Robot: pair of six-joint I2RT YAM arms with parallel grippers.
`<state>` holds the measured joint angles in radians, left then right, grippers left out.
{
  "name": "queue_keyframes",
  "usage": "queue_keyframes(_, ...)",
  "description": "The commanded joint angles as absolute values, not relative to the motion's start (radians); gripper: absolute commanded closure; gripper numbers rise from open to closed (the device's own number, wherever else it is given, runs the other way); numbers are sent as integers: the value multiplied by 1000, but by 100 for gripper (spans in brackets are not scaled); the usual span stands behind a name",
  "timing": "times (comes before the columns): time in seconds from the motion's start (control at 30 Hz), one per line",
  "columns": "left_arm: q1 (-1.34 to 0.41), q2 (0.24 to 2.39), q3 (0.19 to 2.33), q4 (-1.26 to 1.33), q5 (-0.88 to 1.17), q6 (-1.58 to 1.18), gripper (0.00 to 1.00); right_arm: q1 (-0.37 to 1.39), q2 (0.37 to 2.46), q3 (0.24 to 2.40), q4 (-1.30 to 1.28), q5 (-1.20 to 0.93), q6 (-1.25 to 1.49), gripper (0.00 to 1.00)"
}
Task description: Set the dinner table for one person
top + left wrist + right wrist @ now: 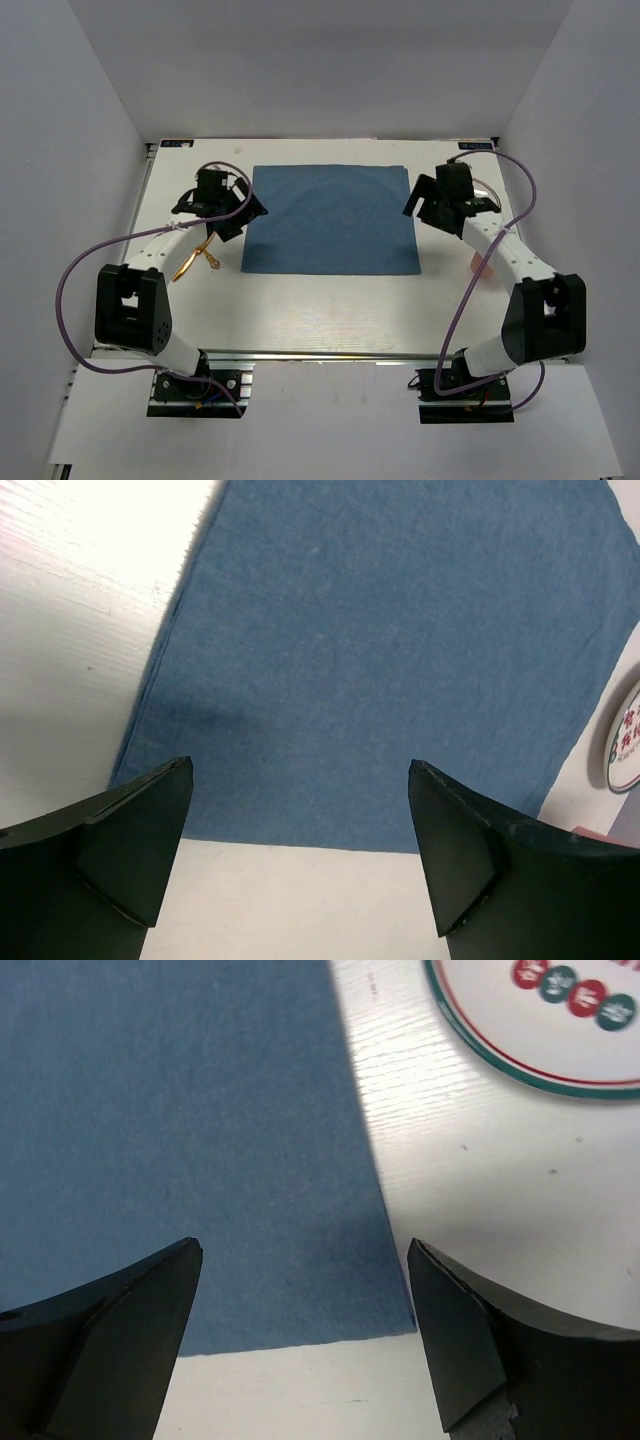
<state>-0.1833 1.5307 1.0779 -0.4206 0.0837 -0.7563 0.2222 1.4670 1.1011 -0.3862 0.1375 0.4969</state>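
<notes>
Along the near edge of the white counter (320, 310), just behind its metal rail (320, 353), the two arms stood bolted side by side, the left arm (135, 300) and the right arm (545, 315) both reaching toward the far half. The counter filled almost the whole scene and carried everything else.

Just beside the left arm's forearm lay some gold-coloured cutlery (195, 258) on the bare surface, to the left of the blue cloth (330, 220); which pieces they were could not be told. On the right, a small pink thing (484, 266) showed from under the right arm, too hidden to name.

Farther out, the cloth lay flat across the middle of the counter. The left pincer (300, 768) hung over the cloth's left edge with its fingers spread wide and gripping nothing; only cloth and a strip of white counter showed between them. The right pincer (303, 1245) hung over the cloth's right edge, likewise wide open and empty.

Beyond the right pincer, just right of the cloth and apart from it, sat a white plate (530, 1030) with a green and red rim, only partly in view.
</notes>
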Motion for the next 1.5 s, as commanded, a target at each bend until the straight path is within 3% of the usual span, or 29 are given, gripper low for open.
queue_keyframes(0.0, -202, 1505, 1111, -417, 140, -723, 2, 219, 1372, 1065, -367, 254, 592, 11)
queue_keyframes(0.4, -244, 1534, 1163, -426, 264, -663, 2, 201, 1233, 1019, -354, 366, 656, 11)
queue_keyframes(0.63, -264, 1577, 1210, -354, 406, -661, 2, 193, 1341, 1080, -361, 299, 484, 11)
queue_keyframes(0.8, -284, 1545, 1204, -390, 404, -641, 2, 207, 1706, 1379, -677, 494, 356, 12)
queue_keyframes(1.17, -293, 1353, 1083, -609, 293, -459, 2, 232, 2086, 1758, -744, 664, 169, 18)
queue_keyframes(1.47, -273, 1190, 974, -647, 244, -344, 2, 247, 2233, 1873, -703, 633, 52, 20)
